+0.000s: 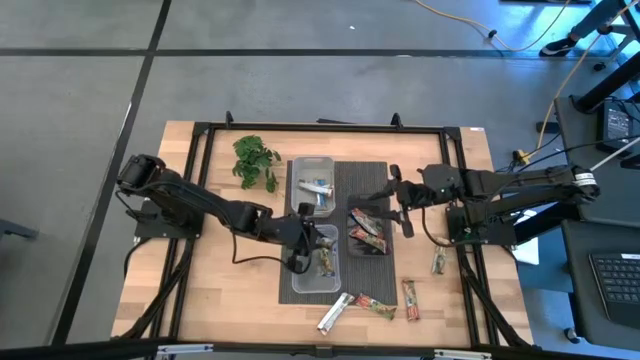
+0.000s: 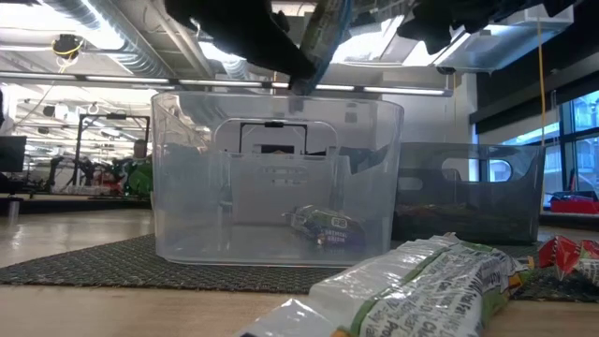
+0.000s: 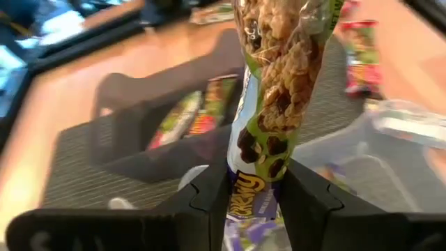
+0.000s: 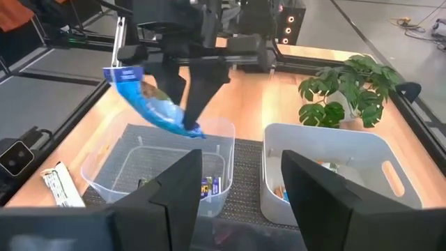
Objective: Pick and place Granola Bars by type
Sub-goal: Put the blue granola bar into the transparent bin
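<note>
My left gripper [image 1: 303, 238], arm extended over the near clear tub [image 1: 318, 262], pinches a granola bar [image 3: 279, 90]; right gripper [image 1: 398, 205] hovers open.

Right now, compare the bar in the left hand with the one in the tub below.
The held bar is clamped in the left hand; the tub bar lies free. The held bar hangs above the clear tub; the tub bar rests on its floor. Both show some blue.
</note>
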You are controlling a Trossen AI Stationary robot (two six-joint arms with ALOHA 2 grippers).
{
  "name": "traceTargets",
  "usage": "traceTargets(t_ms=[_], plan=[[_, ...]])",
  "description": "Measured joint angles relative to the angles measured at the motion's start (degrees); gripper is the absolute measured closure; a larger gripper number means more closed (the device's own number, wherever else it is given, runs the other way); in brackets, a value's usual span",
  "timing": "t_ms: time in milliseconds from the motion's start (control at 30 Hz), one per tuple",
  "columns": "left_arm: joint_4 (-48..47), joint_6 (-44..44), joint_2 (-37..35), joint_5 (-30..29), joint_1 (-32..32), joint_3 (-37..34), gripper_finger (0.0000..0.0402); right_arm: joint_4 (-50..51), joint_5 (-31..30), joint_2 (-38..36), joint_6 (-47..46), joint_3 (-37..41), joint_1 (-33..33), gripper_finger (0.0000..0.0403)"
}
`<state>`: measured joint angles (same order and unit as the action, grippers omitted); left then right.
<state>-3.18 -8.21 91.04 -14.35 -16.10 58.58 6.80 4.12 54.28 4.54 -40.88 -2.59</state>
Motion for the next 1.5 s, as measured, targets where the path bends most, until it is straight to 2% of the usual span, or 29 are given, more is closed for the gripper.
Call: traceTargets(t_ms=[167, 433, 767, 933, 1100, 1233, 1333, 1500], plan=[[-7.7, 0.0, -0.4, 4.9, -0.1, 2.8, 0.0300, 0.0, 0.0, 0.0, 0.0, 0.0, 0.0, 0.0202], [-12.9, 0.9, -0.4, 3.7, 0.0, 3.0, 0.0296, 1.6, 0.0, 0.0, -1.5, 0.0, 0.0, 0.0202], [-14.1, -14.9, -0.4, 1.2, -0.3, 3.0, 0.0295, 1.7, -0.1, 0.0, -1.5, 0.0, 0.0, 0.0202], [-14.1, -13.7, -0.3, 0.9, -0.2, 3.0, 0.0293, 2.2, -0.1, 0.0, -1.4, 0.0, 0.0, 0.0202], [-14.4, -13.4, -0.3, 4.7, -0.2, 3.0, 0.0297, 2.2, -0.1, 0.0, -1.3, 0.0, 0.0, 0.0202], [-16.3, -10.8, -0.1, 5.1, -0.2, 3.1, 0.0295, 2.1, -0.1, 0.0, -1.2, 0.0, 0.0, 0.0202], [-18.9, -9.6, 1.5, 5.3, 0.1, 5.6, 0.0293, 2.1, -0.1, 0.0, -1.2, 0.0, 0.0, 0.0202], [-29.9, -9.9, 7.7, 7.0, 1.0, 13.8, 0.0295, 2.1, -0.2, 0.0, -1.2, 0.0, 0.0, 0.0202]])
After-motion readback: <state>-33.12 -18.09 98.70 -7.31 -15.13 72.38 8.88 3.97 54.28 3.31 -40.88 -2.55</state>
